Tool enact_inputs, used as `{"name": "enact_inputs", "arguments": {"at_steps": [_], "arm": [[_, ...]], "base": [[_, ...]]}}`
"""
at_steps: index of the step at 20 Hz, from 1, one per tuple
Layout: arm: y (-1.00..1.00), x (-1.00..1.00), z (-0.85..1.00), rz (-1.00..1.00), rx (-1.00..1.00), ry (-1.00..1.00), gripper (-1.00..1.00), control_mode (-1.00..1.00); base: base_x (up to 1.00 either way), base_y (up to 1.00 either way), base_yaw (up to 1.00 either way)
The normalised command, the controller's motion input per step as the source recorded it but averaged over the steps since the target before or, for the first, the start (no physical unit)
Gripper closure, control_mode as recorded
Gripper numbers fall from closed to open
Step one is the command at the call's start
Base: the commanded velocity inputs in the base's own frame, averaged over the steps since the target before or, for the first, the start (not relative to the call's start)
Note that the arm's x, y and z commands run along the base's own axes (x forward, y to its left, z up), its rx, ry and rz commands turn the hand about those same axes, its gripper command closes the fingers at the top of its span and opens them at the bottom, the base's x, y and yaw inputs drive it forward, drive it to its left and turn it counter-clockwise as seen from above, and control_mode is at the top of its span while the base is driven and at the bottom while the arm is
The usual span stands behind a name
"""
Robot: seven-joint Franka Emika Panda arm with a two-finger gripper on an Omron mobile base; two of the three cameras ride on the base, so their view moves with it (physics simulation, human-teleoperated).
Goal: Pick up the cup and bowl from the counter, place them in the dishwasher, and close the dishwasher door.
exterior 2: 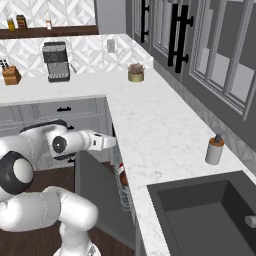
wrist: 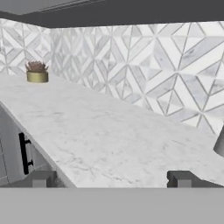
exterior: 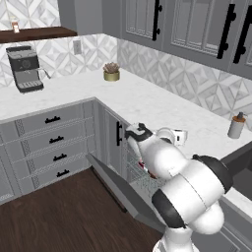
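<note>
**Marble bench without cup or bowl, door down: the closing step**

Marble-look bench (exterior: 147, 106) runs from upper left to right of the left base view. It carries a gold plant pot (exterior: 111, 75) at the top and a grey soap bottle (exterior: 236, 126) at the right edge. Below the bench edge, at frame centre, the dishwasher (exterior: 132, 162) stands open, with its wire rack (exterior: 135, 173) exposed. A small red item in the rack, probably the cup (exterior: 143, 167), is partly hidden by the arm. In the right base view a reddish-brown shape low in the rack is probably the bowl (exterior 2: 123, 179). Both are too small to identify with certainty.

The tool (wrist: 111, 180) is spread wide and holds nothing: in the hand view its two fingertips (wrist: 41, 179) sit far apart at the bottom. It is level with the bench edge and looks across it towards the tiled wall. The rack items lie below it and nearer the bottom of both base views.

The dishwasher door (exterior: 123, 192) slopes from centre left down to the lower middle of the left base view, well below the tool. Judged from this layout, loading looks finished and closing remains. To do this well, bring the tool down under the door's free outer edge. Push up along the hinge arc, and keep the wrist clear of the rack.
</note>
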Motion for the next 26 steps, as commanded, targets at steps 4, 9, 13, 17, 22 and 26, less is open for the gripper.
{"name": "enact_inputs", "arguments": {"at_steps": [4, 9, 13, 17, 22, 26], "arm": [[0.00, -0.13, 1.00, 0.00, 0.10, 0.24, -1.00, -1.00], [-0.02, -0.11, 1.00, 0.00, 0.05, 0.31, -1.00, -1.00], [-0.26, -0.09, 1.00, -0.11, -0.28, 0.04, -1.00, -1.00], [0.01, 0.02, 0.94, -0.36, -0.70, -0.20, -1.00, -1.00], [0.42, 0.00, 0.59, -0.39, -0.91, -0.14, -1.00, -1.00], [0.43, -0.04, 0.73, -0.25, -0.89, 0.02, -1.00, -1.00]], "base": [[0.00, 0.00, 0.00], [0.00, 0.00, 0.00], [0.00, 0.00, 0.00], [0.00, 0.00, 0.00], [0.00, 0.00, 0.00], [0.00, 0.00, 0.00]]}}
